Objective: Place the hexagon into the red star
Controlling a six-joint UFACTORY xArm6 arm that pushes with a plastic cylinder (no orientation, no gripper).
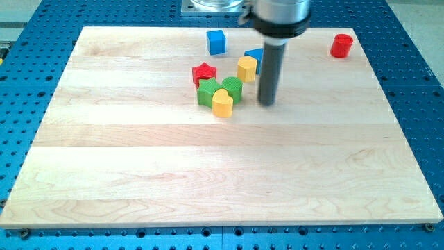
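Currently my tip (267, 103) rests on the board (139, 173) at the view's upper middle, clear of every block. No gripper is fitted, so there are no jaws to be apart or together; the rod simply stands upright with nothing touching its end.

Blocks, working outward from the tip:
- Yellow hexagon (246, 69): at about 11 o'clock from the tip, near it but not touching. This is the block to move.
- Blue block (254, 54): behind the hexagon at about 12 o'clock, partly hidden by the rod; its shape cannot be told.
- Green blocks (229, 88) and (207, 92): at about 9 o'clock, packed together.
- Yellow heart (222, 103): at 9 o'clock, touching the green pair on their lower side.
- Red star (203, 73): at about 10 o'clock, beyond the green blocks. This is the target.
- Blue cube (216, 42): at about 11 o'clock, well apart.
- Red cylinder (341, 45): at about 2 o'clock, well apart.

Step in hand, as judged: approach. The hexagon lies at 3 o'clock from the star with a gap between them, so the push is not yet done.

Next move calls for: placing the tip at the hexagon's 3 o'clock side, then pushing toward 9 o'clock. The blue block crowds that side, and the nearer green block sits just below the path; a low line would likely disturb it.
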